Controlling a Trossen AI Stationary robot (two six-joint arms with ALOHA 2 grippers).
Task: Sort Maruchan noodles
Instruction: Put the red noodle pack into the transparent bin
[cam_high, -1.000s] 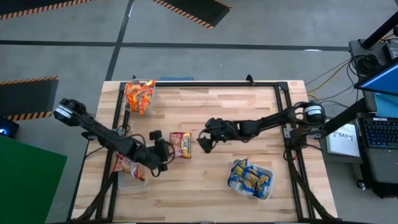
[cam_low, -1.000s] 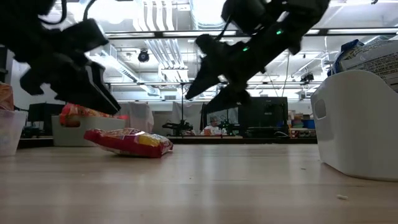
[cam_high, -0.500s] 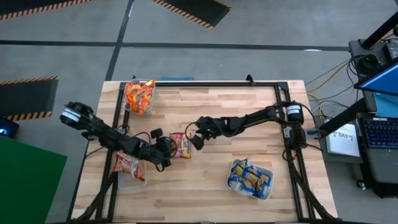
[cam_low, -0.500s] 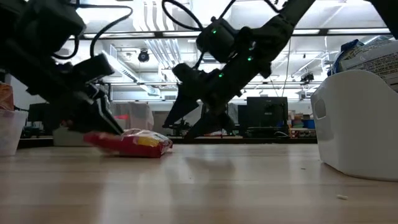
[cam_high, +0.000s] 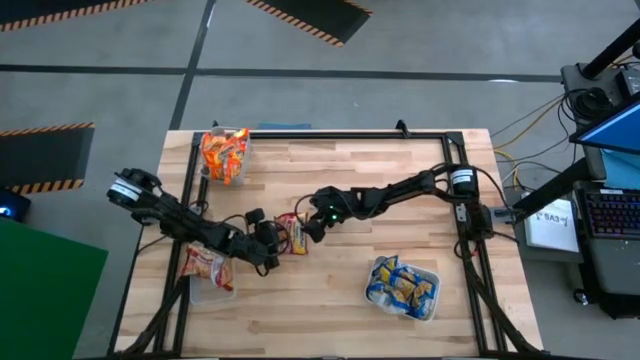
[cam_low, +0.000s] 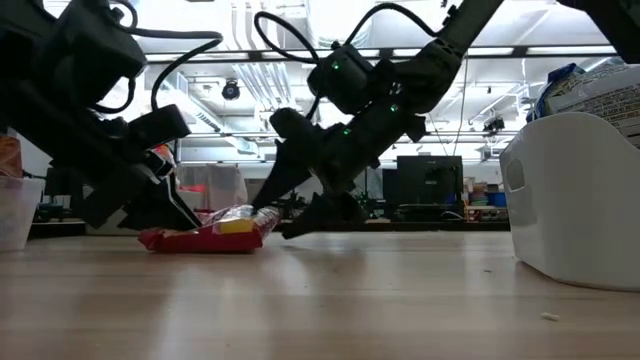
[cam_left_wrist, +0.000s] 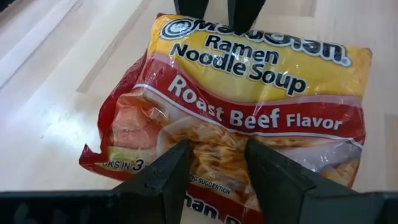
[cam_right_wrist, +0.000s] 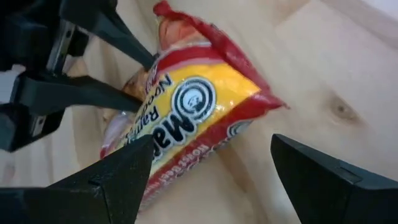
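Note:
A red and yellow Maruchan noodles packet (cam_high: 291, 232) lies flat on the wooden table, label up (cam_left_wrist: 249, 81). My left gripper (cam_high: 272, 243) stands open at the packet's left side, its fingers slanting down onto it (cam_left_wrist: 214, 165). Coming from the right, my right gripper (cam_high: 308, 228) is wide open, its fingers on either side of the packet's right end (cam_right_wrist: 211, 142) without plainly touching it. Three tubs hold sorted packets: orange (cam_high: 224, 153), red (cam_high: 206, 267) and blue (cam_high: 402, 285). My left gripper has both fingertips (cam_left_wrist: 177, 163) over the packet's printed top face, near the edge toward the table's left (cam_left_wrist: 211, 146). The fingers slant down from the table's left, spread apart. The packet lies flat on the table. Whether they touch it, I cannot tell.
A black frame (cam_high: 330, 135) runs round the table top. The big white tub wall (cam_low: 575, 195) stands near the front right in the low view. Bare wood lies between the packet and the blue tub.
Both grippers have come down to the red packet. The left has gone down and a little toward the table's right. The right has reached toward the table's left and sunk, tipping further down. The packet has stayed in place.

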